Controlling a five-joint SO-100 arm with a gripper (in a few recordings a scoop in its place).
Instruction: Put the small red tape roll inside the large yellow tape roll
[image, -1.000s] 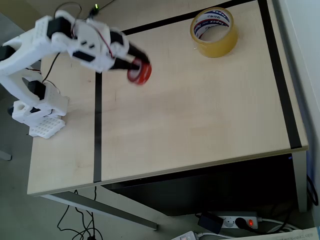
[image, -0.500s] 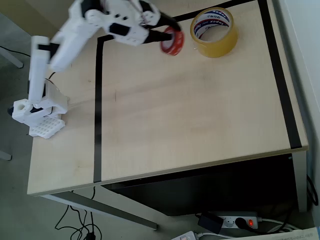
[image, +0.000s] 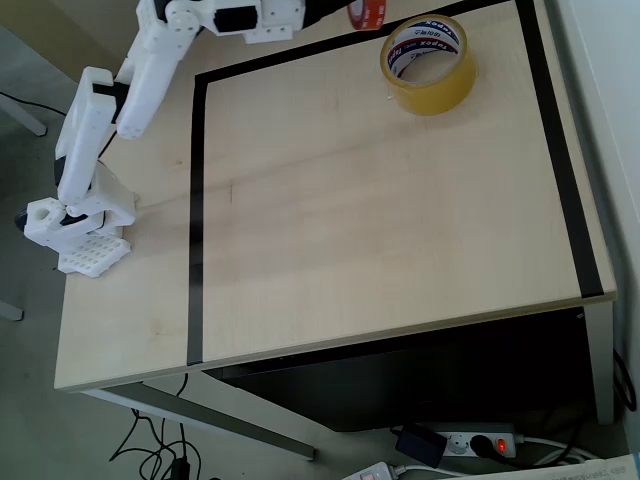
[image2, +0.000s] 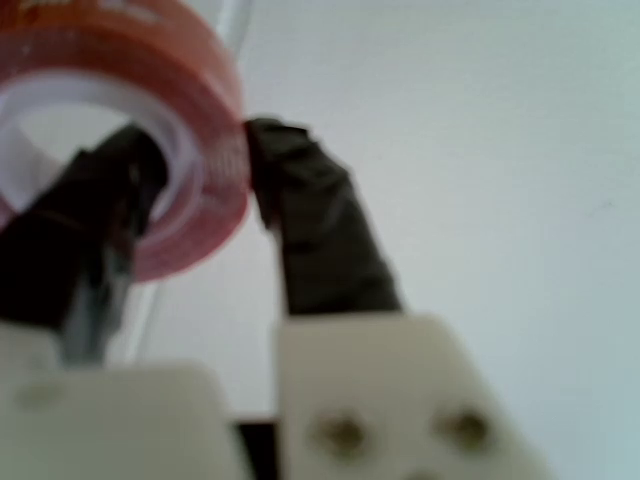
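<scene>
Up close in the wrist view, the claw (image2: 215, 185) pinches the small red tape roll (image2: 150, 100), one dark finger (image2: 90, 220) through its core. Overhead, it hangs at the bench's (image: 380, 220) far edge, just left of the large yellow tape roll (image: 428, 64).

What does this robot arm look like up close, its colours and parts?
The arm is built of blocky white plastic segments with black motor blocks at the joints, standing on a white perforated base. Its end effector has two dark, black-wrapped fingers mounted on pale cream plastic with small screw holes.
</scene>
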